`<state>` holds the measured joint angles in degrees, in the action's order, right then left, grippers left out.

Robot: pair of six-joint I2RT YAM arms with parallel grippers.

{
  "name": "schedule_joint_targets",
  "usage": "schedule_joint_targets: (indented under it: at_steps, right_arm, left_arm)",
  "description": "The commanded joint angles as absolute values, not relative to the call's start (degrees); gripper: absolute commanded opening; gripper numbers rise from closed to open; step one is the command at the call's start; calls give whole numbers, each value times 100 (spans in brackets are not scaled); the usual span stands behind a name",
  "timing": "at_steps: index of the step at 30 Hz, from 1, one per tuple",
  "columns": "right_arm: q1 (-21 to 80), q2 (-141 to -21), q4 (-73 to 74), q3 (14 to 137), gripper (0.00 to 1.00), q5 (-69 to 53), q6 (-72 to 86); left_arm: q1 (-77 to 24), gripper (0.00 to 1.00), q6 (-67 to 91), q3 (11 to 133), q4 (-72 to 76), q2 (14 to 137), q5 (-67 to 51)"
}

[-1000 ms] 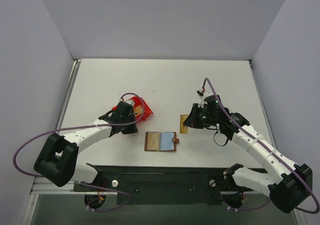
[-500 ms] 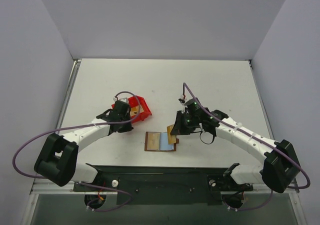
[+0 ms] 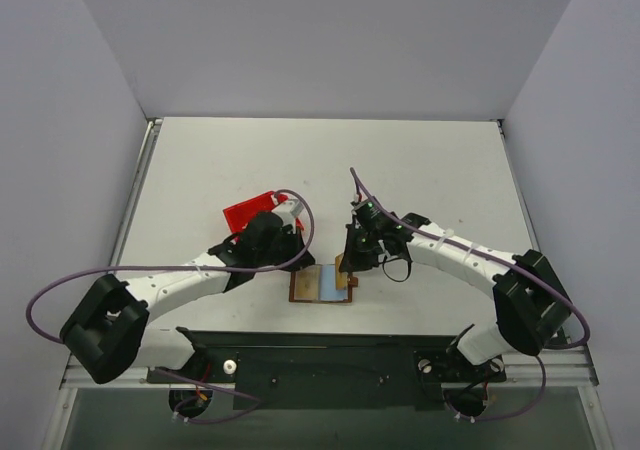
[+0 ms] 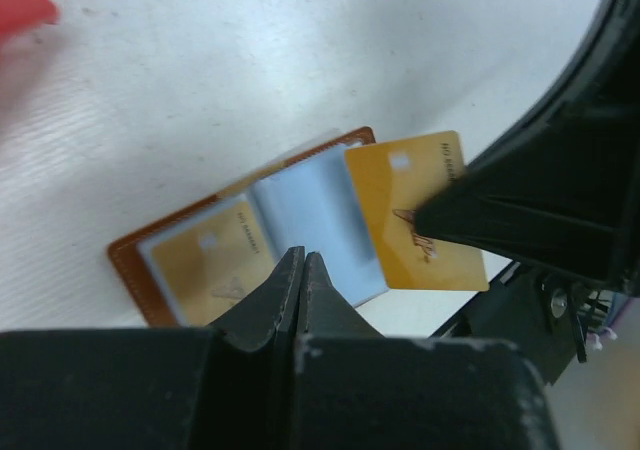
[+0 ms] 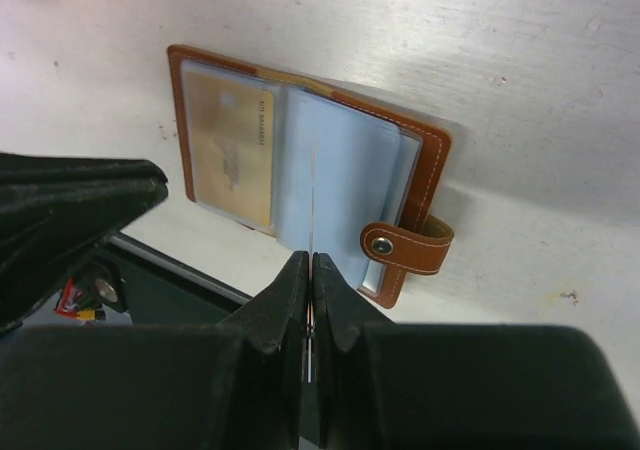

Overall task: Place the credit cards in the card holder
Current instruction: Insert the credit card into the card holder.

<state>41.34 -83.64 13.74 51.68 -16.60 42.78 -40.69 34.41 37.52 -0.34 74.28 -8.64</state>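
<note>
The card holder point(image 3: 318, 284) lies open near the front edge, brown with light blue panels point(image 5: 350, 185) and a snap tab point(image 5: 408, 246). One gold credit card point(image 5: 230, 150) sits in its left pocket, also seen in the left wrist view point(image 4: 208, 262). My right gripper point(image 3: 350, 262) is shut on a second gold card point(image 4: 412, 210), held upright over the holder's right panel; it shows edge-on in the right wrist view point(image 5: 313, 190). My left gripper point(image 3: 289, 258) is shut and empty, just left of the holder point(image 4: 130, 260).
A red plastic bin point(image 3: 250, 213) sits behind the left wrist, its corner in the left wrist view point(image 4: 20, 5). The black base rail point(image 3: 320, 355) runs just in front of the holder. The two grippers are close together over the holder.
My right gripper carried the gold card left, from beside the holder to over its right panel. My left gripper left the red bin and moved right, up to the holder's left edge.
</note>
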Motion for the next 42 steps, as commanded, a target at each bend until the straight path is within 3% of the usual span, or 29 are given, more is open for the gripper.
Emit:
schedule_joint_targets:
  at_steps: [1, 19, 42]
  right_arm:
    - [4157, -8517, 1564, 5318, 0, -1477, 4430]
    - [4157, -8657, 2338, 5273, 0, -782, 4236]
    - [4166, -8165, 1574, 4808, 0, -1072, 4465]
  left_arm:
    - [-4297, 0, 3682, 3612, 1001, 7742, -1274]
    - [-4640, 0, 3533, 3762, 1089, 8710, -1213]
    - [-4746, 0, 3770, 3463, 1345, 8817, -1248]
